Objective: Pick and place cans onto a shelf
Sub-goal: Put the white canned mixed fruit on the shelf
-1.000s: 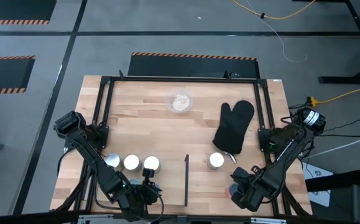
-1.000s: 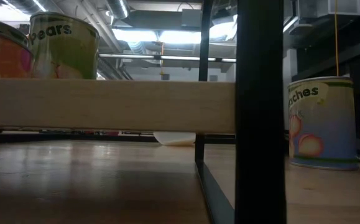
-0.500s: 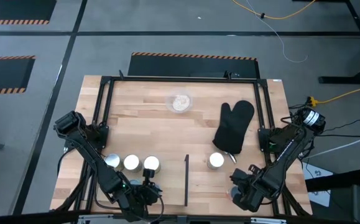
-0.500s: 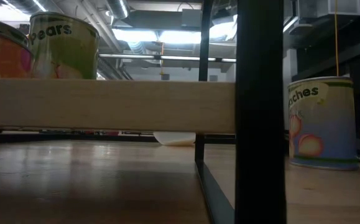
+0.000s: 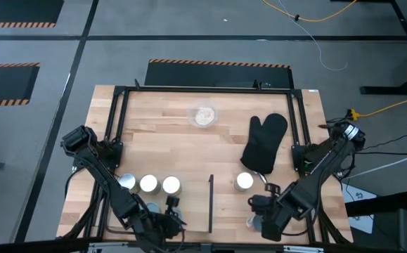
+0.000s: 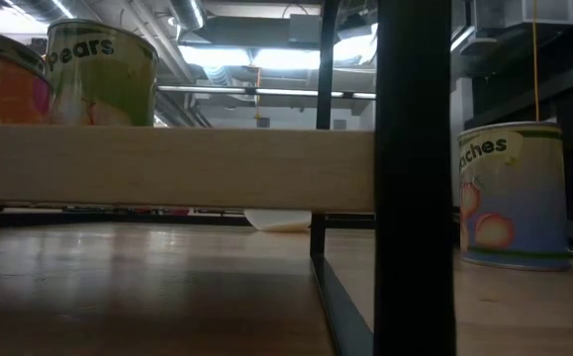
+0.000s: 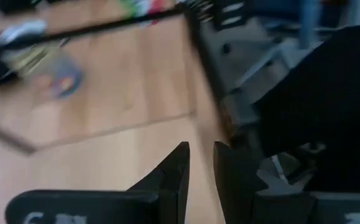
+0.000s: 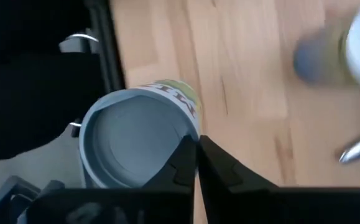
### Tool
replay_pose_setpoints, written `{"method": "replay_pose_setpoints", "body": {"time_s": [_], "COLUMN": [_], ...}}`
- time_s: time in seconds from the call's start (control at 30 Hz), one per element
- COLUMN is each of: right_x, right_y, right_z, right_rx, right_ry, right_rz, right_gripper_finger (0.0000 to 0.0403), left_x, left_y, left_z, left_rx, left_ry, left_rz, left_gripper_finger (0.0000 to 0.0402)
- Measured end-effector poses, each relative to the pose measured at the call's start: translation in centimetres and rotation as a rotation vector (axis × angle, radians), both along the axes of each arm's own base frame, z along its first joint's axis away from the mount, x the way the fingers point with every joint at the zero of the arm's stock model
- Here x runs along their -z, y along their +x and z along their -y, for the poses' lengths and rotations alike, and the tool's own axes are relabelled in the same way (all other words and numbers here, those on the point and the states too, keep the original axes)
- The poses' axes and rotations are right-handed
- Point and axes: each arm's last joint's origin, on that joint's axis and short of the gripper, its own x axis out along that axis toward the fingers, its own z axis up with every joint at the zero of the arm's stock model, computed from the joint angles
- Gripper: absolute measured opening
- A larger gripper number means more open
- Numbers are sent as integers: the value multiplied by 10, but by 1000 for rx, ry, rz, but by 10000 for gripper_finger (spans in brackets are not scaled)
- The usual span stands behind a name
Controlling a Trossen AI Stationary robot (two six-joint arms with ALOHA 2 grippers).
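The right gripper (image 8: 196,163) is pinched on the rim of a can (image 8: 136,140), near the table's (image 5: 175,133) front edge and right of the black strip (image 5: 210,204); the can appears upright, its open end facing the wrist. Five cans (image 5: 149,185) stand left of the strip, one can (image 5: 244,181) just right of it by the mitt (image 5: 265,143). The left gripper (image 7: 199,165) hangs near the front edge, left of the strip, fingers slightly parted, empty. The right arm is nearer; carrying leftward seems next.

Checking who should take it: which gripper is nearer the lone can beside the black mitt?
Right. The right gripper sits just toward the table's near edge from that can. The left gripper is beyond the black strip, below the row of three cans.
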Motion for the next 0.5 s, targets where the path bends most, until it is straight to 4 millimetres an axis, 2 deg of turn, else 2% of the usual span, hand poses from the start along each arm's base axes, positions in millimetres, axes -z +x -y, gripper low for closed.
{"method": "replay_pose_setpoints", "body": {"time_s": [0.2,0.33,0.5], "right_x": [-45,-77,-116], "right_y": [25,37,55], "right_z": [12,21,45], "right_rx": [-114,-233,-346], "right_ry": [69,68,17], "right_rz": [115,251,428], "right_gripper_finger": [11,12,13], "left_x": [-11,-17,-36], "left_y": [5,6,5], "left_z": [9,10,-2], "left_rx": [152,210,151], "left_ry": [-22,27,54], "left_rz": [102,159,224], "left_gripper_finger": [65,65,65]}}
